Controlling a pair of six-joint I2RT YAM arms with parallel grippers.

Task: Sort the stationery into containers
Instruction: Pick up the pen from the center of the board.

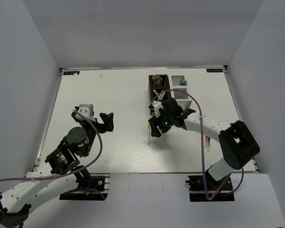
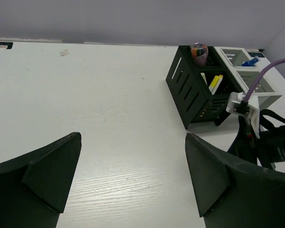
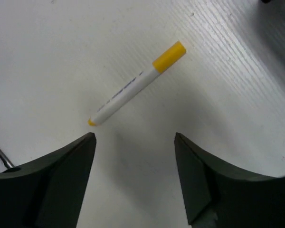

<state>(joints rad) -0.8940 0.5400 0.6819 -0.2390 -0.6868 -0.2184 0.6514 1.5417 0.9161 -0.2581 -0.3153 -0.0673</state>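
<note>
White yellow-capped pen (image 3: 135, 85): loose on the surface (image 3: 218, 99), just above your spread, empty right gripper (image 3: 135, 142); long axis diagonal, cap (image 3: 169, 55) upper right of frame.

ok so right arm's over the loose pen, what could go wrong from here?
The pen lies diagonal and ahead of the open right gripper, so closing may clip one end and spin it. The black organizer already holds items; the pen could snag going in.

place: robot lab cell | evidence: white table (image 1: 109, 142); plain grey walls (image 1: 142, 28) boxing it in
</note>
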